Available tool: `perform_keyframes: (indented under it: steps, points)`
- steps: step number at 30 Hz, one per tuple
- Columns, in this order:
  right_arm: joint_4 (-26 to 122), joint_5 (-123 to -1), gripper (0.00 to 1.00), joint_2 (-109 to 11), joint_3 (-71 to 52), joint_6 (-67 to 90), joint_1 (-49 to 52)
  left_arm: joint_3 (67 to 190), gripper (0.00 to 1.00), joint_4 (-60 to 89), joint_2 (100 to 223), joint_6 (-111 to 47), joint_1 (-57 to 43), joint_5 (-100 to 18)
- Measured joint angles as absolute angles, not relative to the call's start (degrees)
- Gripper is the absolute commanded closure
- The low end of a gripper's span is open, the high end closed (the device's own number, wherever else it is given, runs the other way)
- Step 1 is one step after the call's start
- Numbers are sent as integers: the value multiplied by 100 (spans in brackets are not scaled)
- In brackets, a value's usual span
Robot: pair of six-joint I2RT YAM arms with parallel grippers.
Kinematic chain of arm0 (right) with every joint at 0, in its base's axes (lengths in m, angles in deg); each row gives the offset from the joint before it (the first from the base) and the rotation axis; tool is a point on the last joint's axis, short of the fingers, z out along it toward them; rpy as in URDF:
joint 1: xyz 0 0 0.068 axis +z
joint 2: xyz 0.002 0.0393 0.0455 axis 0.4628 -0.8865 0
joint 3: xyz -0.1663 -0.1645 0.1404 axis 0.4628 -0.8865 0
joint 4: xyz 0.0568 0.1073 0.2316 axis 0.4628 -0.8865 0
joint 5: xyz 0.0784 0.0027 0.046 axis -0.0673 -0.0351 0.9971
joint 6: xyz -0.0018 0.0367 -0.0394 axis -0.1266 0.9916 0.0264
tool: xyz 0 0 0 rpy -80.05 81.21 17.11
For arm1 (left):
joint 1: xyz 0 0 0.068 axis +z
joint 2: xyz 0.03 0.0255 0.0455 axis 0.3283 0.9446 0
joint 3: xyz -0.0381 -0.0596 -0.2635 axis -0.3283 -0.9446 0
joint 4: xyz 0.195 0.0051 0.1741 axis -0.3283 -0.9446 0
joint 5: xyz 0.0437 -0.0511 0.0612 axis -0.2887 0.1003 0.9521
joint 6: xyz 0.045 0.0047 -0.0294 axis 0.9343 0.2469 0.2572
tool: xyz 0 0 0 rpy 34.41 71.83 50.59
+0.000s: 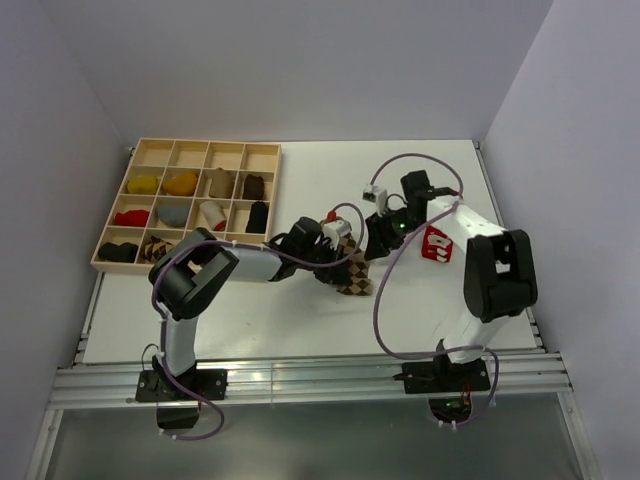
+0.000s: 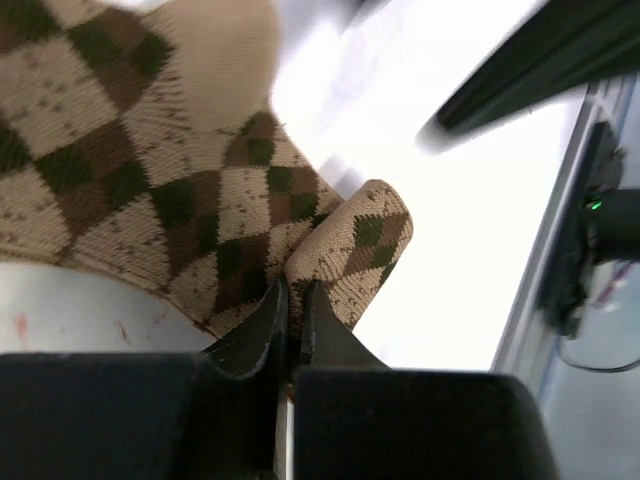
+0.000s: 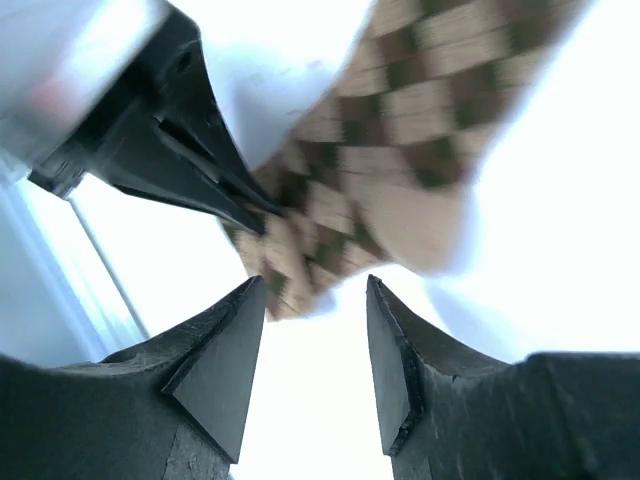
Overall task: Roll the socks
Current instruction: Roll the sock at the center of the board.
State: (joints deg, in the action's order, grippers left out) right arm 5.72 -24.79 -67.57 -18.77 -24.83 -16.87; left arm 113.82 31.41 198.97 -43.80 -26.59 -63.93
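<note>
At the centre of the table [image 1: 250, 320], the left gripper [image 2: 295, 292] has its fingers pressed together on a fold of the argyle sock [image 2: 150, 170]. In the left wrist view almost no gap shows between the fingertips. A short curled-over end of the fabric sits just to the right of the pinch point, and the rest of the sock spreads away from the fingertips.

The right gripper [image 3: 313, 300] has its fingers spread apart and holds nothing. In the right wrist view the sock lies ahead of the open fingers, not between them. Its long axis runs diagonally from the gap toward the upper right, and the left gripper's fingers enter from the upper left.

From above, the sock trails from the left gripper toward the far edge, with the right gripper just beside it on the far right. Whether the sock is lifted off the surface cannot be determined.

Judgement: rolling is barely begun. The right arm is the free one and must advance along the sock to secure it.

The red sock [image 1: 437, 245] lies right of both grippers. The tray [image 1: 206, 141] sits well apart at the far left.
</note>
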Motion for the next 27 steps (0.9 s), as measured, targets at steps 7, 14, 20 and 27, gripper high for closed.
perform_keyframes:
  steps: [7,14,20,27]
  points:
    - [1361,-3008,45,-5306,-2692,-2765,-1984,11481,100,2929,20122,-5897,-2416,-6841]
    - [1925,-3496,37,-3717,-4183,-3806,-1584,11500,100,2916,20380,-7119,-2353,-7440]
    - [2403,-3705,30,-2676,-5435,-4844,-520,11865,99,2444,20640,-7502,-2338,-7826]
    - [2672,-3937,30,-2631,-5857,-5432,197,12009,100,2249,20815,-7709,-2222,-8159]
